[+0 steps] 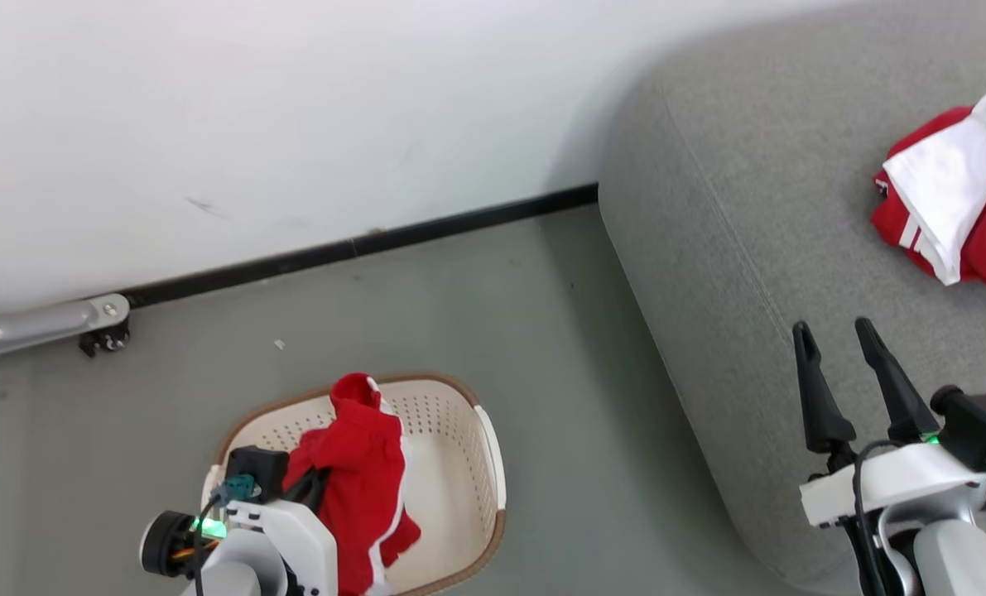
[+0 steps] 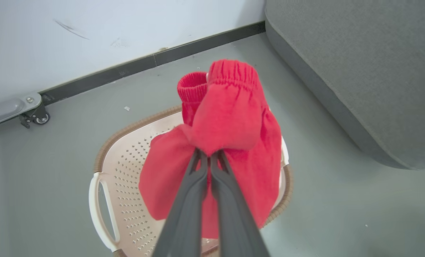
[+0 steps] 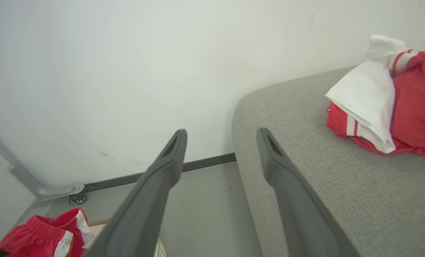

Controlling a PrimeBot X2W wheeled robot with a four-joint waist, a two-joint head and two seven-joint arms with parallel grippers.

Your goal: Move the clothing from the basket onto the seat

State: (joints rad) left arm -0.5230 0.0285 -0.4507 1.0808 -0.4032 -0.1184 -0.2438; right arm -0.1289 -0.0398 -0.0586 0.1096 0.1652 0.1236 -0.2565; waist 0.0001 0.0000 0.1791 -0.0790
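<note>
Head view: red garment [image 1: 360, 463] hanging above basket [image 1: 468, 430], left gripper's black fingers gripping its left side; right gripper [image 1: 836, 335] spread wide, empty, over seat [image 1: 708, 273] near its edge; clothing pile [image 1: 956, 199] cut off at right.
Left wrist view: left gripper [image 2: 208, 154] pinched tight on that garment; elastic waistband visible.
Right wrist view: pile's white panel and stripes plain; basket almost wholly hidden.

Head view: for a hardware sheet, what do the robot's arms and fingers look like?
Both have white wrist shells, black camera blocks and green lights. The right gripper has two long, dark, tapering fingers and a black cable; the left gripper has matching dark grey fingers, plus orange wiring.
</note>
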